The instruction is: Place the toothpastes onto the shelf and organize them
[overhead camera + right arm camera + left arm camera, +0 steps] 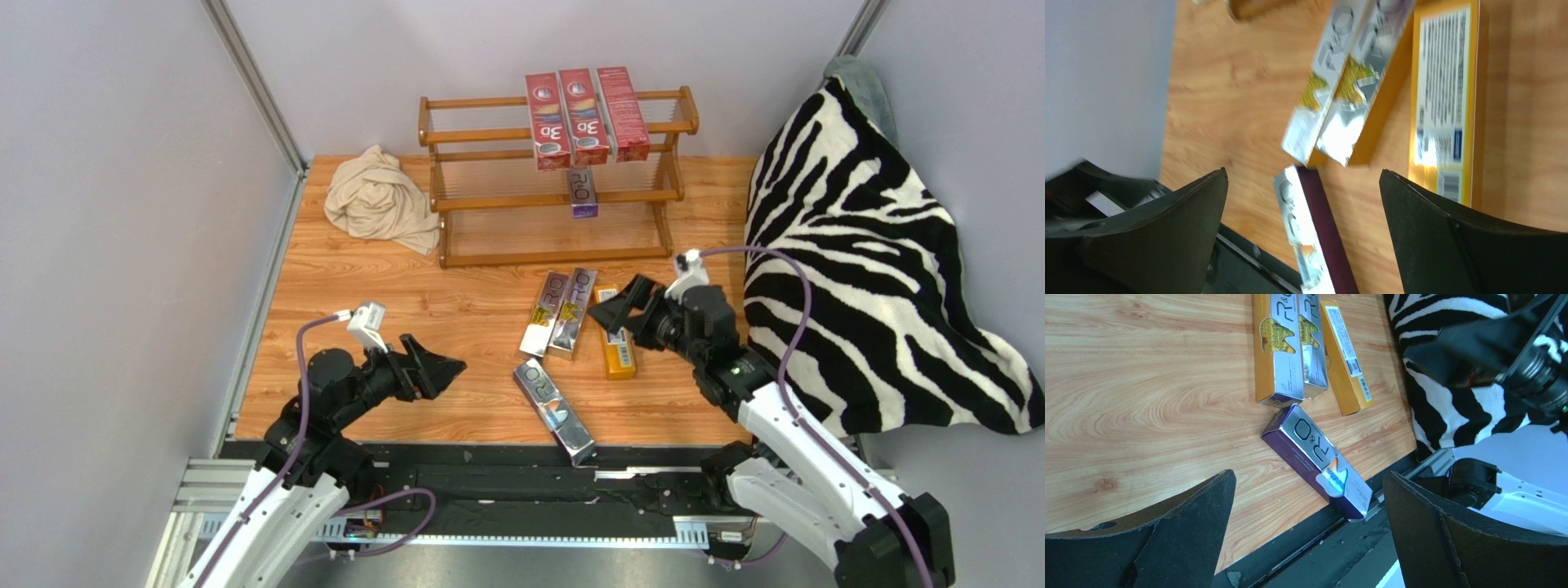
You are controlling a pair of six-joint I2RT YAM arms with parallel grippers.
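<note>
Evidently mid-task, with three red "3D" cartons (585,116) atop the brown wooden slatted shelf (540,256), the right gripper (623,306) hangs empty, fingers apart, by the long orange carton (620,355) lying on the table, and next must descend and close; the left gripper (432,358) is likewise spread.

the l. arm (280,488) is mounted at the near-left corner of the bench (368,276) and is bent fwd over the near edge, w/ the wrist turned toward the right edge. the l. gripper (439,364) is held close to the near edge, left of centre; its fingers (1192,530) are spread wide. the r. arm (797,451) is mounted at the near-right corner and is stretched fwd and inward. the r. gripper (620,306) is held right of centre, approx. midway btwn near and far edges, pointed toward the left edge; its fingers (1174,226) are likewise parted wide.
</note>
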